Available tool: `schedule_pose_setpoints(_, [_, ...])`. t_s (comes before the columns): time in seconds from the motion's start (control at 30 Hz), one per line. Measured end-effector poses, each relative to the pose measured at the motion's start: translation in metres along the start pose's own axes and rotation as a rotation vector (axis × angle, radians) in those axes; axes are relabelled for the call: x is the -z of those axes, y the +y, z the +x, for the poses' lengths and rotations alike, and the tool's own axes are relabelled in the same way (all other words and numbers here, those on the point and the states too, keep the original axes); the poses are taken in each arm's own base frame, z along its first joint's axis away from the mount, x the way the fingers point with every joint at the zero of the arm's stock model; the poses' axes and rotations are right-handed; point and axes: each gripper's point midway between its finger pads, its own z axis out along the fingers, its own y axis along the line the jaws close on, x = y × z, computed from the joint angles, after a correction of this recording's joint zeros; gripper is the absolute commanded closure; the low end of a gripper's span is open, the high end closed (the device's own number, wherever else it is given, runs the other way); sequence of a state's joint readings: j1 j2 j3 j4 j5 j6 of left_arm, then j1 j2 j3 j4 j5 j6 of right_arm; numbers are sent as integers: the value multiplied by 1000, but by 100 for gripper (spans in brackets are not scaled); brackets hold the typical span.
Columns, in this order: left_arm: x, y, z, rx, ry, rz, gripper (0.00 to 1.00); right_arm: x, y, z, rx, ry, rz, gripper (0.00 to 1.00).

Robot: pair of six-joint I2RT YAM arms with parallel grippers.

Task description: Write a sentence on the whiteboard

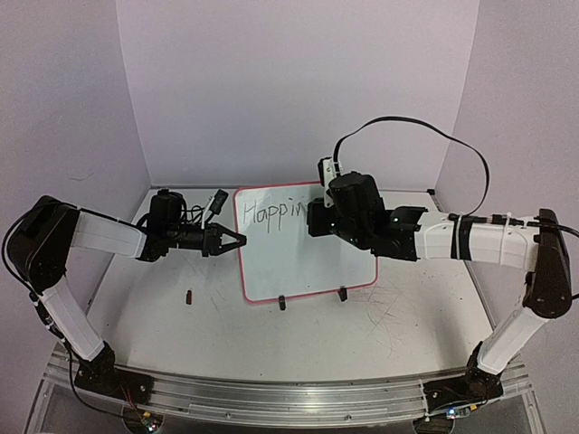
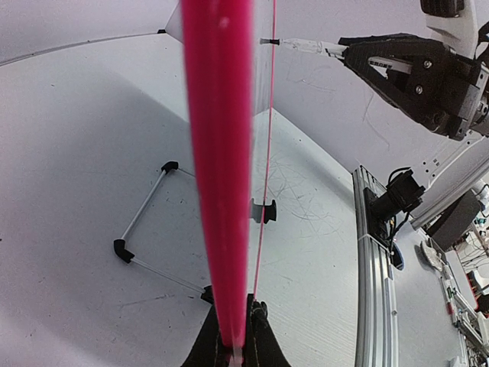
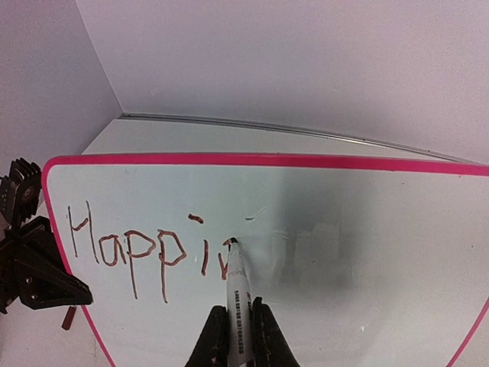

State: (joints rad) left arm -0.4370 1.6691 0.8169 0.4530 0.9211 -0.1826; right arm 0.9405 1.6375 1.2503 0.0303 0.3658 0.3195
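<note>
The whiteboard (image 1: 303,262), glossy white with a pink frame, stands tilted at the middle of the table. The sentence (image 1: 274,212) runs along its top as red-brown lettering reading "Happi" plus the start of an "n". My left gripper (image 1: 237,240) is shut on the board's left edge; the left wrist view shows the pink frame (image 2: 218,153) between the jaws of that gripper (image 2: 233,348). My right gripper (image 1: 312,220) is shut on a white marker (image 3: 238,294), which runs up from the gripper (image 3: 238,329). Its tip touches the board at the last stroke of the lettering (image 3: 130,252).
A small dark cap (image 1: 189,296) lies on the table left of the board. Two black clip feet (image 1: 282,304) (image 1: 343,294) hold the board's lower edge. A wire prop (image 2: 141,218) sits behind the board. A black cable (image 1: 407,127) loops above the right arm.
</note>
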Motion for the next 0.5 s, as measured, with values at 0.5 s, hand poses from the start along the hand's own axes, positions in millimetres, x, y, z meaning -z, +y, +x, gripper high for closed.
schedule_pose_setpoints(0.5, [0, 0, 0, 0, 0, 0, 100, 2, -6, 3, -23, 0, 23, 100])
